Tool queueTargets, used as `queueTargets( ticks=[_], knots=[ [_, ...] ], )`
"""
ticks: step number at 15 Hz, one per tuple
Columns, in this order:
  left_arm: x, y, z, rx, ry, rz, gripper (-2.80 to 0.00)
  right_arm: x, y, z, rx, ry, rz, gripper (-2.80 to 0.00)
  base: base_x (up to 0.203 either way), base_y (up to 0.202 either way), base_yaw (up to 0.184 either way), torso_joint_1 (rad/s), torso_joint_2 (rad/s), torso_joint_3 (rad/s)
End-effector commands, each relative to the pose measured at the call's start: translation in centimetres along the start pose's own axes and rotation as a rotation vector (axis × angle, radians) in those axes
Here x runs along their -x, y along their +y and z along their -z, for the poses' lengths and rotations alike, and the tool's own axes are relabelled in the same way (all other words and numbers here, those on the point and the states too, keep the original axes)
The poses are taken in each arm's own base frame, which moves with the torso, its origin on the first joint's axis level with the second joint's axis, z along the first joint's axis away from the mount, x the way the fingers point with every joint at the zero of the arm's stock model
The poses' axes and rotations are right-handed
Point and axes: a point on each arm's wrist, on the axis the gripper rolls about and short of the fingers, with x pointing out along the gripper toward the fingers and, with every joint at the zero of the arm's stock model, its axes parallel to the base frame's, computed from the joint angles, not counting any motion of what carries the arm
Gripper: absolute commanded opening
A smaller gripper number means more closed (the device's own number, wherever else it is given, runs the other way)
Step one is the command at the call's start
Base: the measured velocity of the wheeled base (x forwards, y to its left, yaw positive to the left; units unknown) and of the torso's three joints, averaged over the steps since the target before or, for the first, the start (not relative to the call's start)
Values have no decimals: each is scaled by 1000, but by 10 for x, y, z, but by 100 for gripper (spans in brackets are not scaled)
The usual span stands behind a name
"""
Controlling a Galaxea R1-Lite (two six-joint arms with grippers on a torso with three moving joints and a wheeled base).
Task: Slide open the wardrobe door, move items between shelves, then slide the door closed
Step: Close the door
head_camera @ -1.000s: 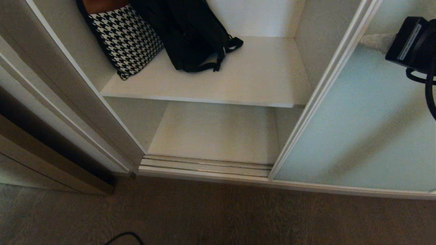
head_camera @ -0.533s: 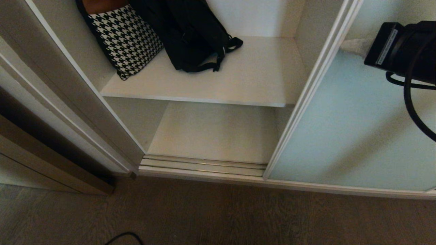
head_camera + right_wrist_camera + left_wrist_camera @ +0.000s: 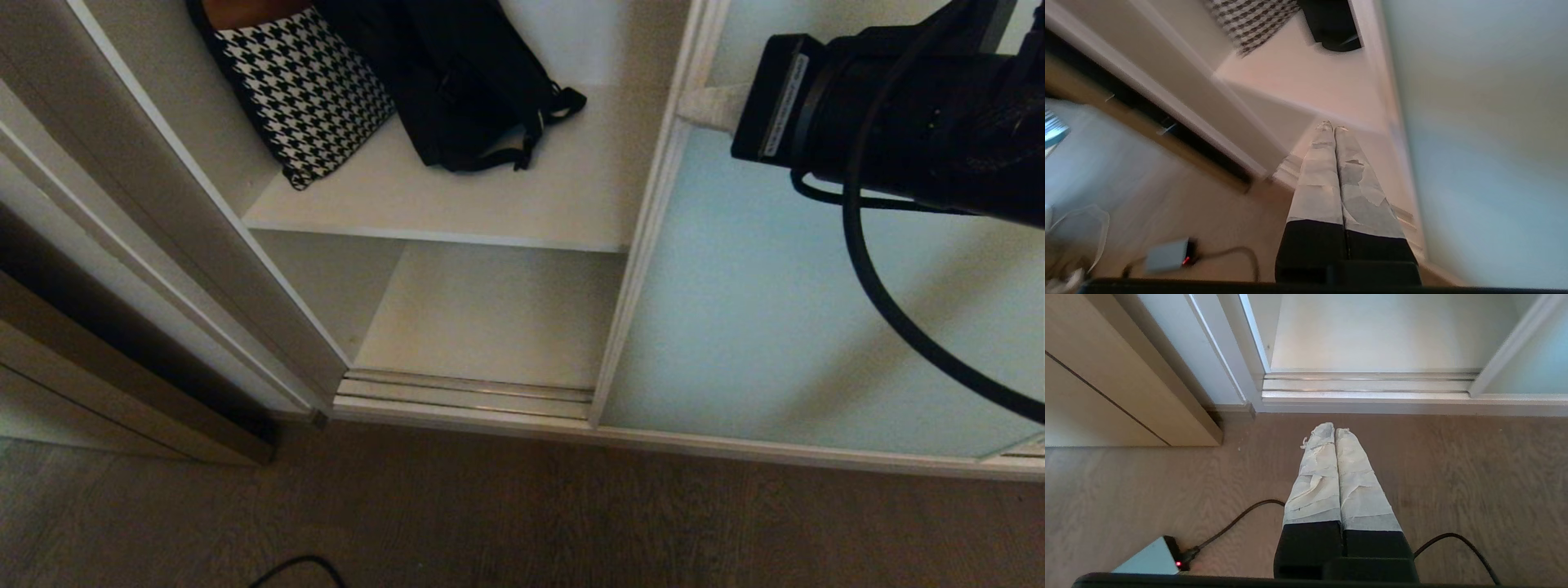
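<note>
At two o'clock in head view: right gripper [image 3: 694, 104], fingers pressed together, empty, against sliding wardrobe door [image 3: 775, 310]. At twelve o'clock: black bag [image 3: 465, 90] on upper shelf [image 3: 506, 204]. Left gripper [image 3: 1331, 428] closed, empty, parked. Risk: fingertips slipping off smooth glass, leaving doorway half-covered.

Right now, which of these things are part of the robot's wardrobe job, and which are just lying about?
Part of the job:
- sliding wardrobe door, partly across the opening
- right gripper, jaws shut, at the door's edge
- lower shelf

Just lying about:
- houndstooth bag
- black bag on the upper shelf
- floor cable
- small box with a red light
- left gripper, parked over the floor
</note>
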Motion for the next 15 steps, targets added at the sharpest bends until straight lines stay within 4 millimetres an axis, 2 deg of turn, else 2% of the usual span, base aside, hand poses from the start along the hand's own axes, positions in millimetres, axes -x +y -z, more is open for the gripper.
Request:
queueTargets(
  ticks=[1,5,9,15],
  knots=[
    [0,0,0,-1,1,0,-280,5,22,1,20,-2,-53,-280,0,0,0,0,0,0],
    [0,0,0,-1,0,0,-280,58,16,-17,32,-61,-70,-280,0,0,0,0,0,0],
    [0,0,0,-1,1,0,-280,113,-9,-19,72,-101,-16,-280,0,0,0,0,0,0],
    [0,0,0,0,1,1,-280,163,-54,-24,131,-208,302,-280,0,0,0,0,0,0]
  ],
)
